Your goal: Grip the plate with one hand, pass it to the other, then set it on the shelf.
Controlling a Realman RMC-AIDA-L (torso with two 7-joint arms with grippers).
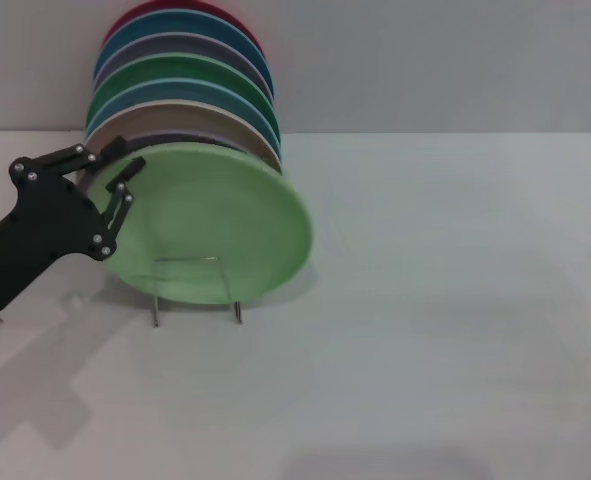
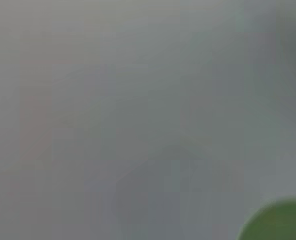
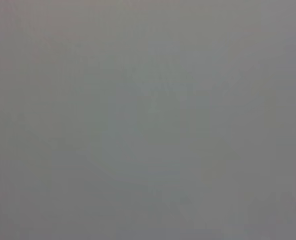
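Straddling the upper left rim of the plate [image 1: 215, 225], my left gripper [image 1: 116, 170] has its thin fingers [image 1: 121, 205] spread a little, one in front of the rim and one behind it; I cannot tell whether they actually pinch it. The light green plate stands on edge, leaning back, at the front of a row of coloured plates [image 1: 185, 95] in a wire rack [image 1: 196, 290] on the pale table [image 1: 445, 330]. In the left wrist view I see only a green blur [image 2: 280, 222] in one corner. My right gripper shows in none of the views.
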